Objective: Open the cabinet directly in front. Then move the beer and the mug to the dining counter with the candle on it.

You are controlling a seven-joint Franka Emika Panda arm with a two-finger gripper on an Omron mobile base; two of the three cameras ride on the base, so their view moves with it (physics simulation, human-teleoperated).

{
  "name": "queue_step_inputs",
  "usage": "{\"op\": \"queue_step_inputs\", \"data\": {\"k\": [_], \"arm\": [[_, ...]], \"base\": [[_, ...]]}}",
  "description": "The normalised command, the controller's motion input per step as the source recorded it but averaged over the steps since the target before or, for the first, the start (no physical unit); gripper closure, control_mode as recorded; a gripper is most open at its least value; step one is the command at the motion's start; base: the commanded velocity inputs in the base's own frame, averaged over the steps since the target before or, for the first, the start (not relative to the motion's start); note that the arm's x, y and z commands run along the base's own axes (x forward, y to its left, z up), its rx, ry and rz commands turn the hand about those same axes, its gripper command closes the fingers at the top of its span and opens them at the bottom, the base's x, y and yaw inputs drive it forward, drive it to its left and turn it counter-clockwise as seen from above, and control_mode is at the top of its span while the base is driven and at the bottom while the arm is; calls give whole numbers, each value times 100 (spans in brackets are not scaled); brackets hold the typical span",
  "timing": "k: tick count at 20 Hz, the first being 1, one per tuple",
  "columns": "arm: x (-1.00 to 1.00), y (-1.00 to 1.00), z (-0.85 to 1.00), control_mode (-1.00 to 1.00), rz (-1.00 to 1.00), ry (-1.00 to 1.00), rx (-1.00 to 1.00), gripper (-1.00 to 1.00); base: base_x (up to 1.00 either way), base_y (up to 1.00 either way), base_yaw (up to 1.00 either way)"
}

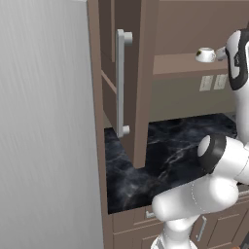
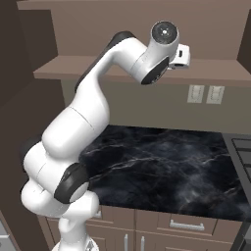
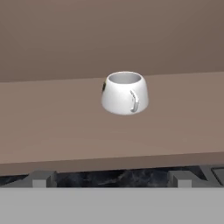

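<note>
**Cabinet open, hand lining up on the mug**

Standing open: cabinet (image 1: 141, 82), its door swung out toward the left base camera with the long bar handle (image 1: 120, 82) facing forward. Running beneath it: black marble worktop (image 2: 166, 166) over brown drawer fronts. Reaching up to shelf height: arm (image 2: 88, 122), wrist level with the shelf (image 3: 57, 118).

Sitting upright on that shelf, back from the front edge and about midway along the part seen from the hand: mug (image 3: 125, 92), handle turned toward the hand, dark mark on its left side. In the left base view, resting near the shelf's right end, just beside the wrist: the same mug.

Gripper (image 3: 111, 178) spread to its widest, carrying nothing, fingertips (image 3: 41, 178) hanging short of the shelf's front edge and well apart from the mug.

Judging the step: door done, mug pick-up in hand. Probably needing next: pushing forward over the shelf edge, straddling the cup body, then closing.

Hard to make out: the mark on the mug, too small to read. Gripper itself mostly hidden behind the wrist in the left base view.
</note>
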Motion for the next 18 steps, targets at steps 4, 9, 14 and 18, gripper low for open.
{"op": "queue_step_inputs", "data": {"k": [4,9,14,18], "arm": [[11,-1,-1,-100,0,0,0,-100],[13,-3,-3,-100,0,1,0,-100],[15,-7,-2,-100,0,0,0,-100],[15,-8,-1,-100,0,0,0,-100]], "base": [[0,0,0],[0,0,0],[0,0,0],[0,0,0]]}}
